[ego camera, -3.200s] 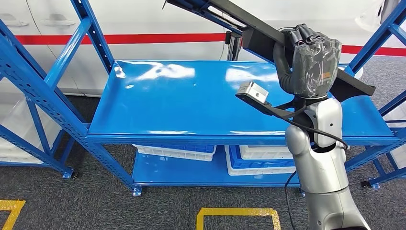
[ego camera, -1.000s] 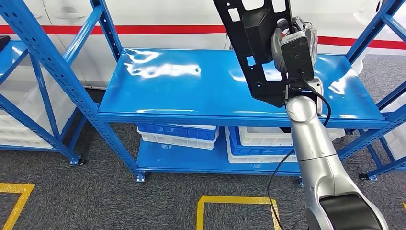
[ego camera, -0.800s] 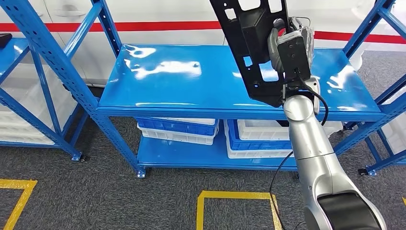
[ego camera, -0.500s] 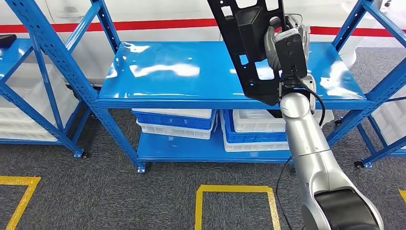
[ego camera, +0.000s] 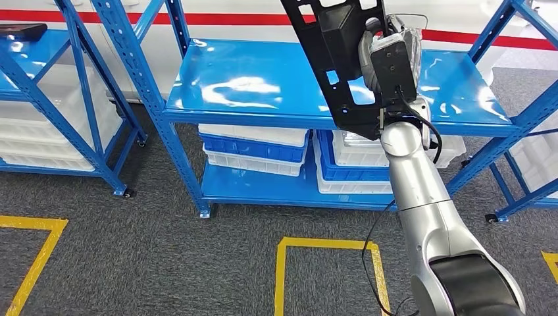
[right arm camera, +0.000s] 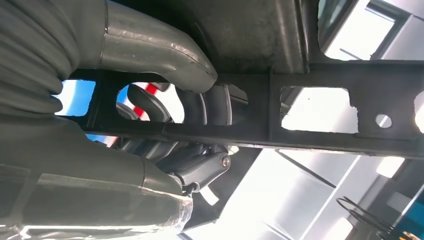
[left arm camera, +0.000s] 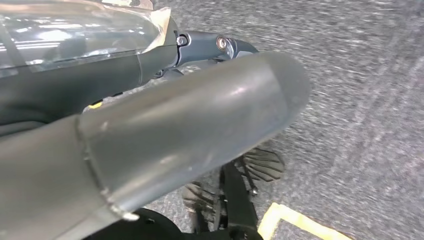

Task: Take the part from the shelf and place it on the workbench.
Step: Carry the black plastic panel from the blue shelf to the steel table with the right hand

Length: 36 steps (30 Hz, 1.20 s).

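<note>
The right hand [ego camera: 387,49] is gripping the part [ego camera: 342,62], a rigid black perforated plate, through a cut-out; being long and probably top-heavy, it is needing a firm central hold

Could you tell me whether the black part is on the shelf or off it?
Off it: the right hand holds the black part upright in the air.

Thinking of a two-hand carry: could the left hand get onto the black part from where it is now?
Probably not without a big move. The right hand holds the black part raised in front of the blue shelf, while the left hand hangs low over the grey carpet, far from it.
</note>
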Available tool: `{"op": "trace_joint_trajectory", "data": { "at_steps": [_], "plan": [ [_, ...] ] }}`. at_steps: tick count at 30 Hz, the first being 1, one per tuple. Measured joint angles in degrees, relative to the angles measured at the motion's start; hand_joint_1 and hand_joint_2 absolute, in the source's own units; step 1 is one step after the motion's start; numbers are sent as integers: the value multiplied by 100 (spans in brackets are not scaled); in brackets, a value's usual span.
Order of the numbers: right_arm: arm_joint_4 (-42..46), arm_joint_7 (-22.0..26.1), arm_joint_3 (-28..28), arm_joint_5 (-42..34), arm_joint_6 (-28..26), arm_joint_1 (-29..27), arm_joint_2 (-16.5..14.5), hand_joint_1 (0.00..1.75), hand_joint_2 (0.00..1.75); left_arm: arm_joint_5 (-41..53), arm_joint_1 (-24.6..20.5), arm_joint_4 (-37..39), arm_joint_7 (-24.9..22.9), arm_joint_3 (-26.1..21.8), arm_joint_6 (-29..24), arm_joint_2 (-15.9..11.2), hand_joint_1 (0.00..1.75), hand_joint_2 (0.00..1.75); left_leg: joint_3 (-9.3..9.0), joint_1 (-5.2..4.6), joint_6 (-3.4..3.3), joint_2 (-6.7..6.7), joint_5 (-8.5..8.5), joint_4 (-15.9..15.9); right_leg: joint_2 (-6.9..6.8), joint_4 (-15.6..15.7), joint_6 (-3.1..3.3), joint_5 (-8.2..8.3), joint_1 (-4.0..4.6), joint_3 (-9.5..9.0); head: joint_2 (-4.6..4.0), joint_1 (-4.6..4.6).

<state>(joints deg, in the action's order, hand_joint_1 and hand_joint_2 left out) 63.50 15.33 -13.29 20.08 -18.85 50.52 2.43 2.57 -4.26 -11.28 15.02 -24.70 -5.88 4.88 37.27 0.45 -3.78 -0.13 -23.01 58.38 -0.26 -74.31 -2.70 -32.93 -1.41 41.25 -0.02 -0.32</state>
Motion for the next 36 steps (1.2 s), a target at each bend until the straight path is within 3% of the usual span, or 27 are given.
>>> {"op": "trace_joint_trajectory", "data": {
  "at_steps": [1, 3, 5, 7, 9, 10, 12, 13, 14, 15, 16, 17, 18, 20, 22, 24, 25, 27, 29, 30, 31, 32, 34, 36],
  "plan": [
    [-19, 4, -1, 2, -1, 0, 0, 175, 175, 1, 1, 0, 0, -4, 0, -1, 0, 0, 100, -16, 1, 0, 79, 2, 1, -75, -45, 61, 13, -97, 0, 2],
    [-47, 19, -2, 10, -4, 0, -2, 175, 175, 2, 0, 0, -4, -6, 0, 1, 0, 0, 270, -42, 14, 0, 228, 7, 1, 339, -91, 287, 50, -561, 0, 1],
    [-57, 47, -3, 25, -15, 2, -15, 175, 175, 12, -2, 0, -19, -6, 0, 7, 0, 0, 377, -69, 53, -3, 360, 15, 0, 1206, -3, 226, 117, -1218, 0, -3],
    [-64, 83, -5, 36, -36, 1, -32, 175, 175, 24, -3, 0, -36, -6, 0, 9, 0, 0, 406, -77, 113, 0, 503, -27, 3, 1750, 97, 93, 178, -1521, 0, -13],
    [-81, 105, -7, 38, -55, -6, -44, 175, 175, 27, 8, 0, -50, -7, -1, 2, 0, 0, 425, -67, 183, -4, 598, -94, -3, 1818, 161, 188, 142, -1448, 0, -26],
    [-91, 109, -8, 38, -59, -9, -48, 175, 175, 27, 11, 0, -56, -8, -1, -2, 0, 0, 467, -55, 216, -7, 497, -47, -13, 1829, 221, 264, 104, -1412, 0, -30],
    [-105, 110, -8, 37, -63, -14, -62, 175, 175, 27, 19, 0, -62, -8, -2, -9, 0, 0, 608, -10, 281, -12, -47, 376, -33, 1850, 318, 441, 31, -1295, 0, -49],
    [-107, 111, -8, 37, -64, -15, -69, 175, 175, 27, 20, 0, -63, -8, -2, -8, 0, 0, 688, 14, 320, -8, -374, 751, -34, 1847, 347, 522, 32, -1211, 0, -56],
    [-109, 113, -8, 39, -65, -21, -77, 175, 175, 33, 20, 0, -66, -8, -1, -8, 0, 0, 747, 42, 364, -8, -591, 1144, -34, 1842, 343, 596, 31, -1121, 0, -61],
    [-110, 114, -8, 43, -67, -36, -81, 175, 175, 43, 16, 0, -72, -8, 1, -10, 0, 0, 768, 71, 406, -7, -660, 1471, -34, 1834, 324, 665, 27, -1033, 0, -59],
    [-110, 115, -8, 49, -69, -59, -83, 175, 175, 59, 10, 0, -80, -8, 7, -12, 0, 0, 732, 102, 443, -5, -604, 1667, -35, 1821, 295, 724, 18, -949, 0, -61],
    [-110, 115, -7, 62, -72, -89, -77, 175, 175, 81, 4, -1, -93, -8, 16, -14, 0, 0, 594, 137, 477, -3, -459, 1653, -36, 1799, 263, 775, 1, -866, 0, -60],
    [-106, 115, -5, 79, -75, -117, -67, 175, 175, 104, -3, -2, -110, -8, 27, -16, 0, 0, 355, 172, 511, -2, -326, 1443, -36, 1762, 225, 817, -19, -784, 0, -61],
    [-62, 107, 7, 136, -81, -166, -30, 175, 175, 157, -37, -6, -145, -3, 45, -14, 0, 0, -251, 206, 568, -24, -369, 691, -45, 1657, 150, 876, -32, -617, 0, -68],
    [14, 93, 18, 204, -81, -207, 11, 175, 175, 200, -85, -8, -174, -1, 46, -14, 0, 0, -529, 171, 536, -48, -561, 203, -55, 1597, 39, 953, -4, -509, 1, -61],
    [56, 81, 24, 258, -71, -260, 56, 175, 175, 220, -116, -8, -200, -2, 39, -14, 0, 0, -480, 123, 400, -38, -519, 118, -58, 1606, -81, 1035, 5, -456, 1, -50],
    [60, 75, 27, 276, -59, -292, 76, 175, 175, 223, -127, -8, -210, -2, 36, -11, 0, 0, -440, 105, 312, -26, -456, 94, -54, 1568, -97, 990, -6, -400, 1, -52],
    [54, 70, 31, 308, -27, -336, 103, 175, 175, 213, -145, -8, -227, -3, 22, -11, 0, 0, -319, 92, 145, 1, -308, 45, -42, 1187, -45, 641, -23, -208, 0, -27],
    [28, 81, 30, 339, 19, -339, 103, 175, 175, 195, -156, -9, -229, -7, 2, -18, 0, 0, -156, 66, 78, 16, -174, 46, -24, 434, 3, 174, -23, 15, 0, 2],
    [6, 91, 27, 357, 37, -338, 101, 175, 175, 188, -157, -9, -229, -9, -7, -21, 0, 0, -73, 54, 71, 19, -108, 47, -15, 102, -20, 57, -20, 67, 0, 4],
    [-24, 102, 23, 374, 53, -338, 98, 175, 175, 186, -157, -9, -226, -11, -10, -22, 0, 0, 9, 44, 74, 22, -40, 50, -7, -77, -65, 53, -17, 39, 0, 4],
    [-55, 110, 19, 389, 68, -336, 96, 175, 175, 186, -156, -9, -222, -14, -13, -22, 0, 0, 89, 38, 83, 23, 26, 51, -1, -56, -120, 144, -13, -86, 0, 7],
    [-109, 117, 11, 413, 108, -316, 91, 175, 175, 187, -155, -9, -213, -21, -17, -22, 0, 0, 235, 34, 120, 19, 158, 57, 0, 544, -171, 344, -11, -605, 0, 8],
    [-137, 120, 4, 428, 139, -272, 69, 175, 175, 189, -153, -10, -204, -27, -19, -23, 0, 0, 332, 19, 182, 10, 285, 50, 4, 1343, -98, 283, 39, -1152, 0, 1]
  ]
}}
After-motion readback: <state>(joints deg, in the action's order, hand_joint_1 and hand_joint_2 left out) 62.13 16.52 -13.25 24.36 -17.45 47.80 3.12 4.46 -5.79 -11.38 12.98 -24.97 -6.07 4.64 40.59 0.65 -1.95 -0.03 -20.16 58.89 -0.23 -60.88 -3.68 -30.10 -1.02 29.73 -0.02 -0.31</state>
